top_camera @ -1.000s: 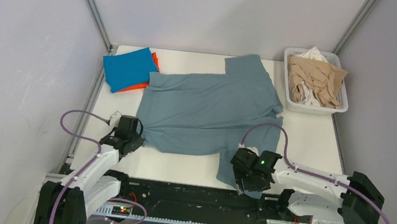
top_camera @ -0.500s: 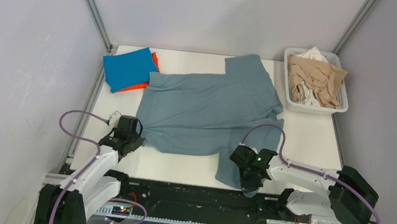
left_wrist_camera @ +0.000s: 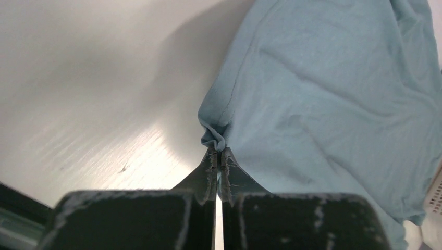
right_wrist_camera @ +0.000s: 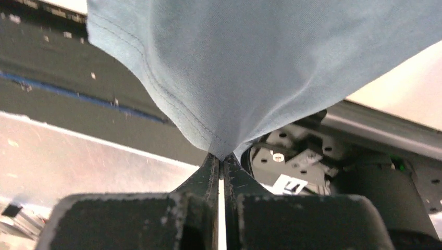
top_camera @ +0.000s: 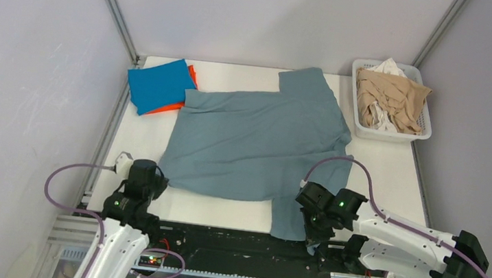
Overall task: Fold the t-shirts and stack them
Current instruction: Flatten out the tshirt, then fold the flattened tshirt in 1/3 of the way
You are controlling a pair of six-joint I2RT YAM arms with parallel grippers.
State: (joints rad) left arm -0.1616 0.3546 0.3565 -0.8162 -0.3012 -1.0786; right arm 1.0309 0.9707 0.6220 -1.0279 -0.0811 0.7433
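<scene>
A large grey-blue t-shirt (top_camera: 257,140) lies spread over the middle of the white table (top_camera: 384,174). My left gripper (top_camera: 154,183) is shut on its near left corner, and the pinched fabric (left_wrist_camera: 215,136) bunches at my left gripper's (left_wrist_camera: 218,152) tips. My right gripper (top_camera: 309,234) is shut on the shirt's near right corner, which hangs past the table's front edge. In the right wrist view the hem (right_wrist_camera: 224,140) funnels down into the shut tips of my right gripper (right_wrist_camera: 221,157). A folded bright blue t-shirt (top_camera: 159,85) lies on an orange t-shirt (top_camera: 190,81) at the back left.
A white slatted basket (top_camera: 359,123) with beige and white garments stands at the back right. Grey walls close in the table on three sides. The black rail with the arm bases (top_camera: 232,244) runs along the near edge.
My right gripper has shut on the shirt's near right corner. My left arm has pulled back toward the near edge, dragging the shirt's left corner with it.
</scene>
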